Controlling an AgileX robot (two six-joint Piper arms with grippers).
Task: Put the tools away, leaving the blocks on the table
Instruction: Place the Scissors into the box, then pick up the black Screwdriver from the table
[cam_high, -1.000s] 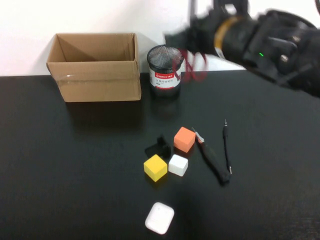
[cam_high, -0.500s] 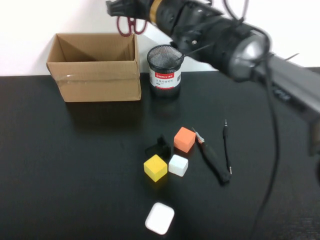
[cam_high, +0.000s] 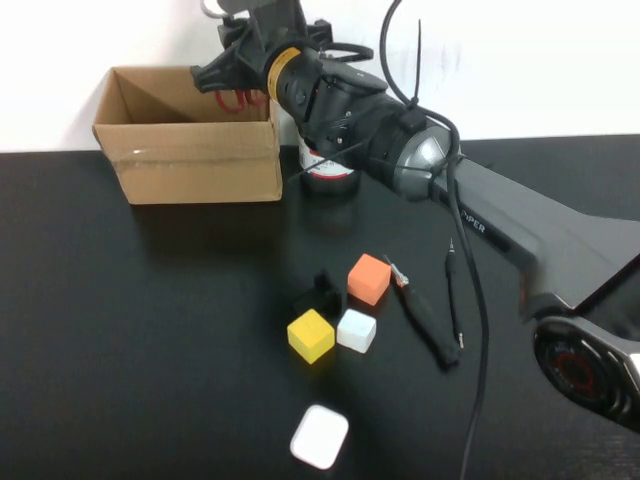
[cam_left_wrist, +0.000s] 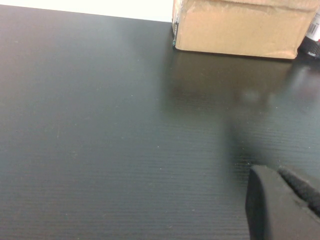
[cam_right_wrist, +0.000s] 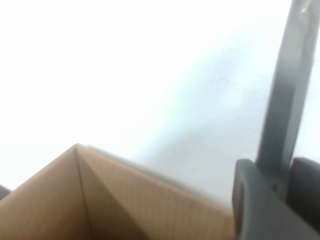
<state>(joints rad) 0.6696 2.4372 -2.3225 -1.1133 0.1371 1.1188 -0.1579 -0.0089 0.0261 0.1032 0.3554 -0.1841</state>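
Over cardboard box (cam_high: 190, 135), right hand (cam_high: 232, 72) grips scissors (cam_high: 240, 98).

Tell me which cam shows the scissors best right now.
High view: the scissors' red handles hang over the cardboard box at the right gripper. Right wrist shows only the blade, clamped. Left wrist shows no scissors, just the left gripper above the table.

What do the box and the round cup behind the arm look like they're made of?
The box looks like matte brown corrugated cardboard, with creased flaps. The cup, mostly hidden by the right gripper's arm, shows a red label; its material is unclear. The left gripper rests parked.
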